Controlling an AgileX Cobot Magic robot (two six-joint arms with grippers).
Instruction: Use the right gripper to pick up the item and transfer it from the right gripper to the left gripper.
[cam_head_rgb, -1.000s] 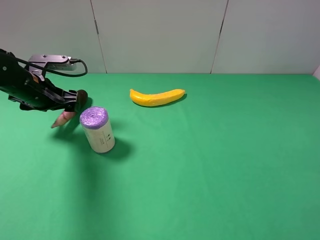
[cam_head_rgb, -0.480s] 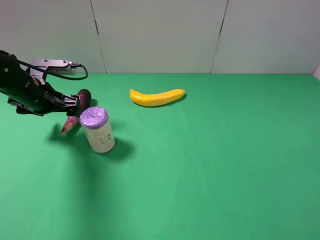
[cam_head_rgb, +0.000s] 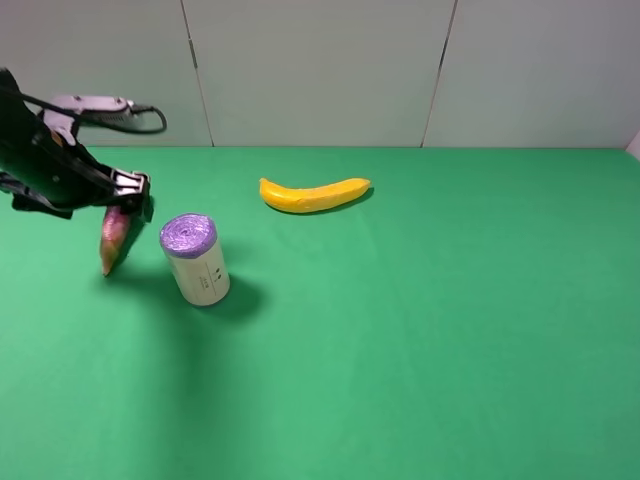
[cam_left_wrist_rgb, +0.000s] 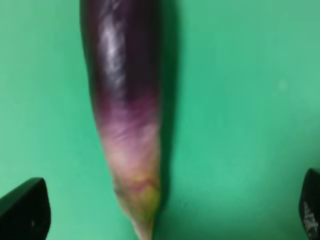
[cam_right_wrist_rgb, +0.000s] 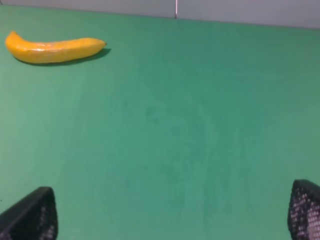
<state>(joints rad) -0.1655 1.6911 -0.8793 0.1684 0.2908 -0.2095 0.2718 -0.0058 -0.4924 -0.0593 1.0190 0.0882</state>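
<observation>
The eggplant (cam_head_rgb: 115, 236) lies on the green table (cam_head_rgb: 420, 330) just to the left of the purple-topped roll (cam_head_rgb: 194, 259), near it but not touching, with its pale pinkish tip pointing toward the front of the table and its dark end tucked under the left gripper (cam_head_rgb: 128, 196). That gripper sits right over the eggplant's far end, to the left of the roll and slightly behind it, and from the overhead view it is hard to see whether it touches the skin. The left wrist view settles it: the eggplant (cam_left_wrist_rgb: 127, 110) lies on the cloth with a shadow beside it, and the two black fingertips (cam_left_wrist_rgb: 25, 209) stand spread wide on either side, well clear of it, so nothing is pinched. A banana (cam_head_rgb: 313, 194) lies behind and to the right of the roll, well apart from it. The right wrist view shows the right gripper (cam_right_wrist_rgb: 172, 212) with its fingertips (cam_right_wrist_rgb: 31, 215) spread wide over bare cloth and the banana (cam_right_wrist_rgb: 54, 49) some way off.
</observation>
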